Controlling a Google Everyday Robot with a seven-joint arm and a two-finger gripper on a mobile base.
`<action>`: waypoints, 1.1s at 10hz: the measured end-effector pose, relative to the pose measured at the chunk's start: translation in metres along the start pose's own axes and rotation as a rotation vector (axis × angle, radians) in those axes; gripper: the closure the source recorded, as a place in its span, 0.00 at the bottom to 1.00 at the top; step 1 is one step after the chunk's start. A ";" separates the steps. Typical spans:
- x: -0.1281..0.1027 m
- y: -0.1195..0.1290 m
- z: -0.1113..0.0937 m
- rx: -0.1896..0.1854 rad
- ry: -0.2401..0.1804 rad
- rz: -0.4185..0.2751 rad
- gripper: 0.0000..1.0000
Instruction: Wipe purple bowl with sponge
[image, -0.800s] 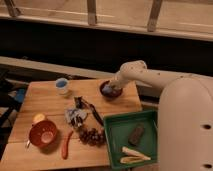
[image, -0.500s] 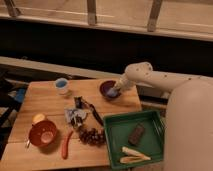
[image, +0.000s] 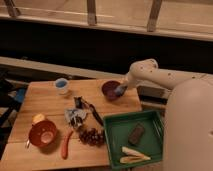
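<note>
The purple bowl (image: 110, 89) sits near the far right edge of the wooden table (image: 50, 107). My gripper (image: 121, 89) reaches down from the white arm (image: 150, 73) to the bowl's right rim. The light blue sponge (image: 120, 90) shows at the gripper's tip, against the inside of the bowl at its right side.
A small blue-and-white cup (image: 61, 86) stands at the far left. An orange bowl (image: 42, 134) is at the near left. Utensils (image: 80, 115), a red pepper (image: 65, 145) and grapes (image: 91, 136) lie mid-table. A green tray (image: 135, 139) holds a dark brown block (image: 136, 132).
The gripper with the sponge has slid from over the bowl's middle to its right rim, and more of the bowl's inside shows.
</note>
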 end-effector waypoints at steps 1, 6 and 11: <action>-0.005 0.015 0.005 -0.011 -0.008 -0.003 1.00; 0.002 0.062 0.029 -0.051 0.008 -0.015 1.00; 0.009 0.004 0.006 -0.005 0.010 0.009 1.00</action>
